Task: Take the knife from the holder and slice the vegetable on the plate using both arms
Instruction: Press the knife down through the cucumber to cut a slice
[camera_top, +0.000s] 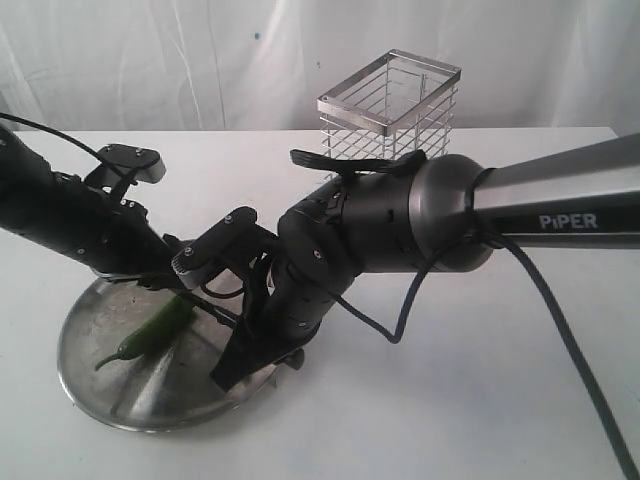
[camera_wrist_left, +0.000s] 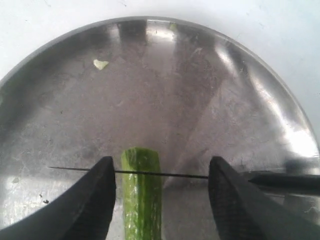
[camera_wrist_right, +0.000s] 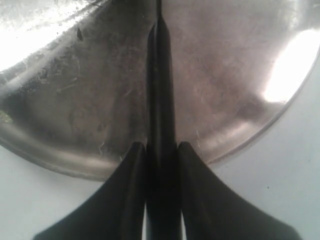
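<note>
The dark-green vegetable (camera_top: 155, 330) (camera_wrist_left: 141, 195) lies on the steel plate (camera_top: 100, 390) (camera_wrist_left: 225, 90) (camera_wrist_right: 90, 100), its cut end pale. My left gripper (camera_top: 165, 290) (camera_wrist_left: 162, 162) stands open astride it, one finger close beside it and the other well apart. My right gripper (camera_top: 245, 360) (camera_wrist_right: 161, 147) is shut on the handle of the black knife (camera_wrist_right: 160, 75) at the plate's right rim. The blade (camera_wrist_left: 150, 173) runs edge-on across the vegetable just behind its cut end, between the left fingers. The wire holder (camera_top: 390, 105) stands with nothing in it at the back.
A small pale cut piece (camera_wrist_left: 100, 63) lies on the plate beyond the vegetable, and another bit (camera_wrist_left: 172, 26) sits at the far rim. The right arm's cable (camera_top: 560, 330) trails over the white table.
</note>
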